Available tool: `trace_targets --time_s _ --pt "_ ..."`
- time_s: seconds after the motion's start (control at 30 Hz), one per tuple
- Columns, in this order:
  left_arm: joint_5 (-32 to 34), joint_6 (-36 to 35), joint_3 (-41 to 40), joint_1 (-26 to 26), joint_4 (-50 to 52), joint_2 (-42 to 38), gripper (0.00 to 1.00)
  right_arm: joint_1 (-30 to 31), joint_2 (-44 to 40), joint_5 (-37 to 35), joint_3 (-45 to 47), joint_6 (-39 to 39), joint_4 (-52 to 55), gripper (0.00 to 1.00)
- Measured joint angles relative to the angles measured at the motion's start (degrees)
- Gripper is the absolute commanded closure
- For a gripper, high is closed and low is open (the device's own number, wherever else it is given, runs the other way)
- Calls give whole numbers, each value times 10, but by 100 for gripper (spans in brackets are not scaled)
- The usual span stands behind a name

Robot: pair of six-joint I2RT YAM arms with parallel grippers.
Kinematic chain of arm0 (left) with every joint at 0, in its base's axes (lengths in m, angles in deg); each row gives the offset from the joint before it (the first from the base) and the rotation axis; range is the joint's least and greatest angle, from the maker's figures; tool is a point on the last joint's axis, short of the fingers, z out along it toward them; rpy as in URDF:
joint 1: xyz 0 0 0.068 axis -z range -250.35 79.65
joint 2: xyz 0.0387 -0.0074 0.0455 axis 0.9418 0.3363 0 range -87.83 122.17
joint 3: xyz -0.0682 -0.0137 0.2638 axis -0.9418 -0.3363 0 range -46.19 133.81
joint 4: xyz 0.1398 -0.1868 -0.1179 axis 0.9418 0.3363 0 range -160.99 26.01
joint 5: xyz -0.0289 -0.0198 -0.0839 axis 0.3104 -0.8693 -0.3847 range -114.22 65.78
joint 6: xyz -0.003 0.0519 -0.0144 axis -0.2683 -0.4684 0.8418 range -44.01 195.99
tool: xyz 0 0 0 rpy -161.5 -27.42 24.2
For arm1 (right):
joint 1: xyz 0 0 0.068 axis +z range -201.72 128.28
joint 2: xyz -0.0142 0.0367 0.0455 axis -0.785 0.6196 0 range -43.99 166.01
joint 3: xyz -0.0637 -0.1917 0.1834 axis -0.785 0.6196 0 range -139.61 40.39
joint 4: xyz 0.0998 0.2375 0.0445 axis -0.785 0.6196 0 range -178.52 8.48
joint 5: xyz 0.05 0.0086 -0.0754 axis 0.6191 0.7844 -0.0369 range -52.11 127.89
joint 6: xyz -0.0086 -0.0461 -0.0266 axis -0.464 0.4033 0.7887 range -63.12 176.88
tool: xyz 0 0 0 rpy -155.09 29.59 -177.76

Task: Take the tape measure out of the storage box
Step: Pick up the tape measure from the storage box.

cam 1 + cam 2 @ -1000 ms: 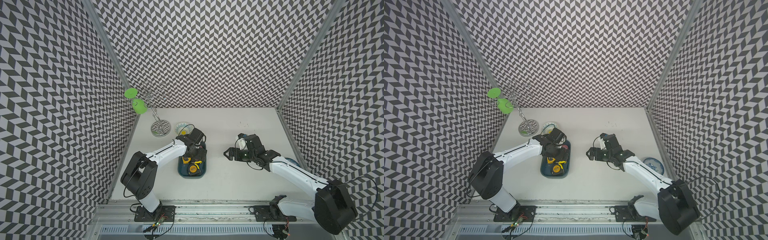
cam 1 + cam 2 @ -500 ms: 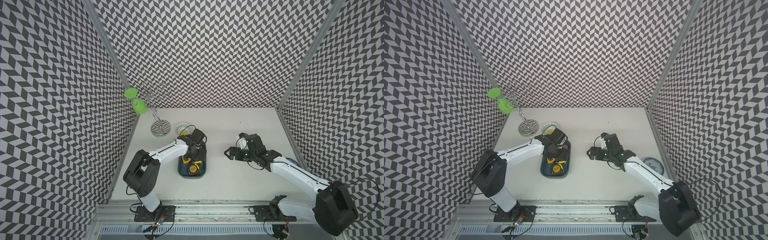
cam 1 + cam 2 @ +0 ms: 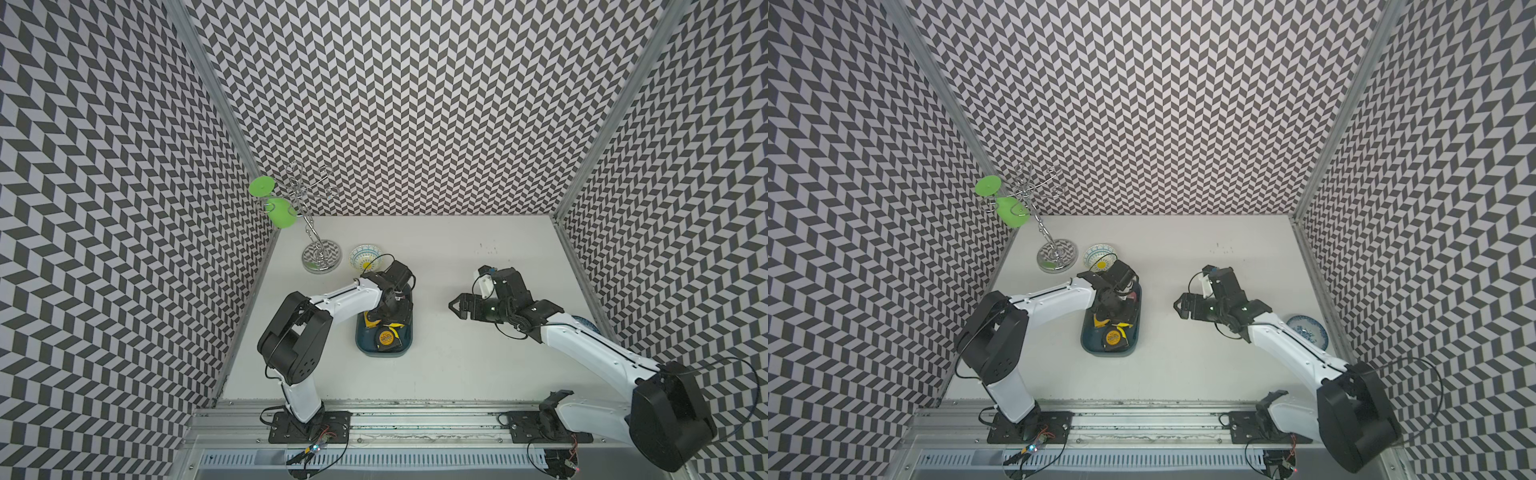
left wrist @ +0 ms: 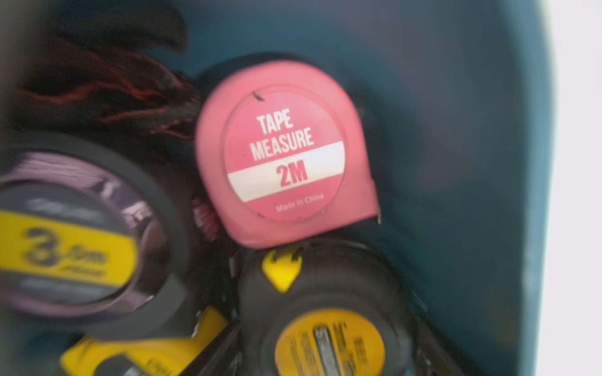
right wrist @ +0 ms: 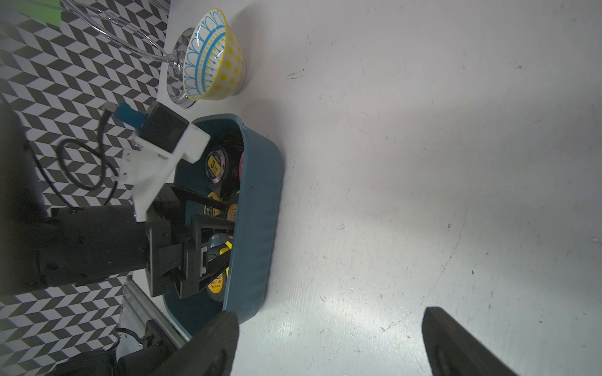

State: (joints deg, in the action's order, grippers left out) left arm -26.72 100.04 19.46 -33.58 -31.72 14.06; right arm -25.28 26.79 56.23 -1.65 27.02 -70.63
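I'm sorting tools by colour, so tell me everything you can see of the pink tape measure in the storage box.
The pink tape measure has a plastic-looking case, rounded on one side. Its round label reads TAPE MEASURE, 2M on a white band, and Made in China. It lies flat, label up, on the floor of the storage box. A black-and-yellow tape measure butts against one edge; a dark cord with red flecks meets another.

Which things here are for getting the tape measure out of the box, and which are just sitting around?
For the job: storage box, pink tape measure, yellow-and-black tape measures.
Just lying about: patterned bowl, metal stand, green cups, blue plate.
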Motion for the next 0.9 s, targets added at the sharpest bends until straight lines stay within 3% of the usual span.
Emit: trace_targets --time_s 0.2,0.4,0.6,0.9 --pt "0 1 0 0 -3 11 32 0 0 4 0 -1 -1 8" --pt "2 7 0 1 -4 11 60 -7 0 7 0 -1 -2 9" --pt "10 18 6 4 8 5 82 -11 0 14 0 -1 -6 9" --pt "26 40 54 12 45 -58 92 -11 0 31 0 0 -16 9"
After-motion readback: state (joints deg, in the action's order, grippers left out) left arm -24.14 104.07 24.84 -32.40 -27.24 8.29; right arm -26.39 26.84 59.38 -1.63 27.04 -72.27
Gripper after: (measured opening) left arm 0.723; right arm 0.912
